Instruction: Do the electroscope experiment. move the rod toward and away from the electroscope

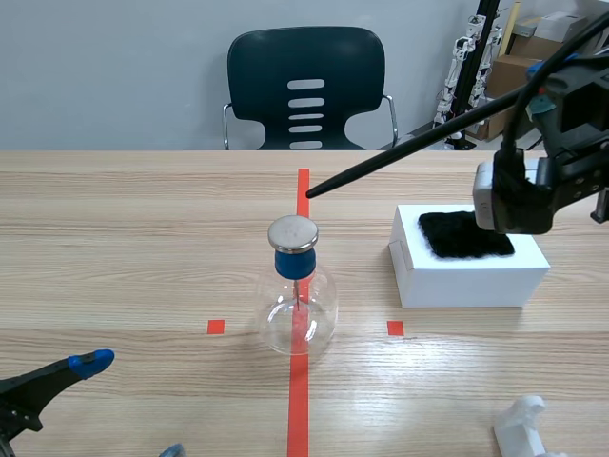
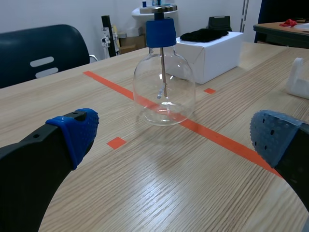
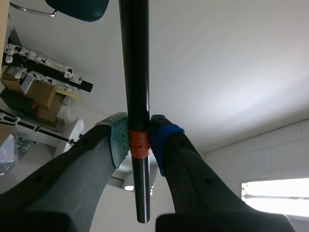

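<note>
The electroscope (image 1: 298, 295) is a clear glass flask with a blue stopper and a flat metal disc (image 1: 292, 232), standing on the red centre tape line. A long black rod (image 1: 409, 145) slants from the raised right arm down toward it. The rod's tip (image 1: 310, 193) hangs behind and a little above the disc, apart from it. My right gripper (image 3: 139, 139) is shut on the rod (image 3: 135, 58) at an orange-red band. My left gripper (image 2: 174, 135) is open, low over the table at the near left, with the electroscope (image 2: 164, 82) ahead of it.
A white box (image 1: 471, 274) with a black cloth (image 1: 466, 234) on top stands right of the flask, under the right arm. A white plastic object (image 1: 523, 428) lies at the near right. A dark chair (image 1: 306, 86) stands behind the table's far edge.
</note>
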You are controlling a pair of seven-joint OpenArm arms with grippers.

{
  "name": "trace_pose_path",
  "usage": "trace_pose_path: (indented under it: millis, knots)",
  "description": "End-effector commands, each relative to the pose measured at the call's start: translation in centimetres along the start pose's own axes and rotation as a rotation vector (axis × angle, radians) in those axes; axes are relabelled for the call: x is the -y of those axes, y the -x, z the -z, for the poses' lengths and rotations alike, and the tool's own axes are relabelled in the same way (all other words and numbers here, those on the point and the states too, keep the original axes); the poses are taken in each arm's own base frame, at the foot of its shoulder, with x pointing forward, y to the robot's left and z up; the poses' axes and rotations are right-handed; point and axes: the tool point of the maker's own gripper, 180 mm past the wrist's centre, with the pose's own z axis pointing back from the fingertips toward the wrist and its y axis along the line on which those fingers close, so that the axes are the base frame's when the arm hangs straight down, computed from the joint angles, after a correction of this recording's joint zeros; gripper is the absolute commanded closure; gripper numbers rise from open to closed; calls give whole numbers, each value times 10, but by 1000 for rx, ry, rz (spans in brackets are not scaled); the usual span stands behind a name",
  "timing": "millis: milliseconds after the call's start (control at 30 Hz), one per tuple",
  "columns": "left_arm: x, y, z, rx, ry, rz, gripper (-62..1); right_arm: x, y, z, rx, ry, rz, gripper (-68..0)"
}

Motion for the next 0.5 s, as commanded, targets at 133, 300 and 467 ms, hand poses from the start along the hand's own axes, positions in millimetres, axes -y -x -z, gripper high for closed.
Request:
trace_pose_path:
  millis: [133, 300, 467]
  knots:
    - [-2, -5, 3, 30, -8, 0, -623, 8, -3, 5, 6, 32, -16, -10]
    - [-2, -5, 3, 30, -8, 0, -623, 8, -5, 6, 2, 32, -11, -10]
    - [-2, -5, 3, 30, -8, 0, -623, 7, -5, 6, 1, 26, -11, -10]
